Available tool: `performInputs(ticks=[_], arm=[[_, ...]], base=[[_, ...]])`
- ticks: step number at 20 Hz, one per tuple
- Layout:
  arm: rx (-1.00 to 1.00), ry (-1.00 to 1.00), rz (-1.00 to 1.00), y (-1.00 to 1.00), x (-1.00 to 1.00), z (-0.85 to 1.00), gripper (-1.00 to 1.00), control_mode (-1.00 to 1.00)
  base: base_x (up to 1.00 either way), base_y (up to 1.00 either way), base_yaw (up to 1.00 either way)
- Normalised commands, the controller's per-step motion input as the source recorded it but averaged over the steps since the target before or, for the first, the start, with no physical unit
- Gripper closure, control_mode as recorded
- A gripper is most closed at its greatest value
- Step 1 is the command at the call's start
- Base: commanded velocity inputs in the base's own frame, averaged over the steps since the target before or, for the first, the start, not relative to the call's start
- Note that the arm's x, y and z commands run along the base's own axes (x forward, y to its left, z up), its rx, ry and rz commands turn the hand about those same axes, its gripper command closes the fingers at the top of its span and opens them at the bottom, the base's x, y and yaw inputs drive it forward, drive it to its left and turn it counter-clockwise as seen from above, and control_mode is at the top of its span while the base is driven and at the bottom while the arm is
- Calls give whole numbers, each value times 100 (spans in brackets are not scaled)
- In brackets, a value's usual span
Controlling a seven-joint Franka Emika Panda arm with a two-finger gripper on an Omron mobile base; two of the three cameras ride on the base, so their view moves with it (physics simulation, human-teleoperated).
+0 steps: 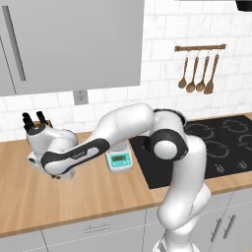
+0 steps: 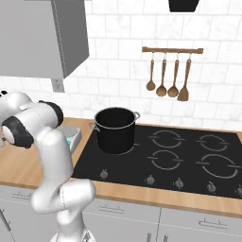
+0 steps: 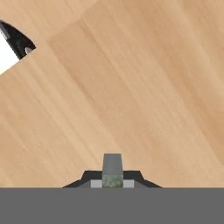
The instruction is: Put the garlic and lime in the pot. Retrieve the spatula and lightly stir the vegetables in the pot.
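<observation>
Because the arm reaches low toward the counter [image 1: 74,197] at the left of the left base view, the gripper [image 3: 112,177] hovers above the counter there with its fingers brought together; whether they pinch anything cannot be told. The pot [image 2: 115,129] waits at centre of the right base view, on the stove [image 2: 189,165], presumably ready to receive vegetables.
</observation>
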Motion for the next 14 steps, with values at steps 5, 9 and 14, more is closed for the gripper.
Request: performInputs(ticks=[5,9,14], arm=[[10,-1,-2,-34,-95,100,100,-100],[15,0,-2,-62,-87,88,100,-100],[17,0,-5,-89,-75,71,100,-100]], base=[[0,0,0],[0,0,0],[0,0,0]])
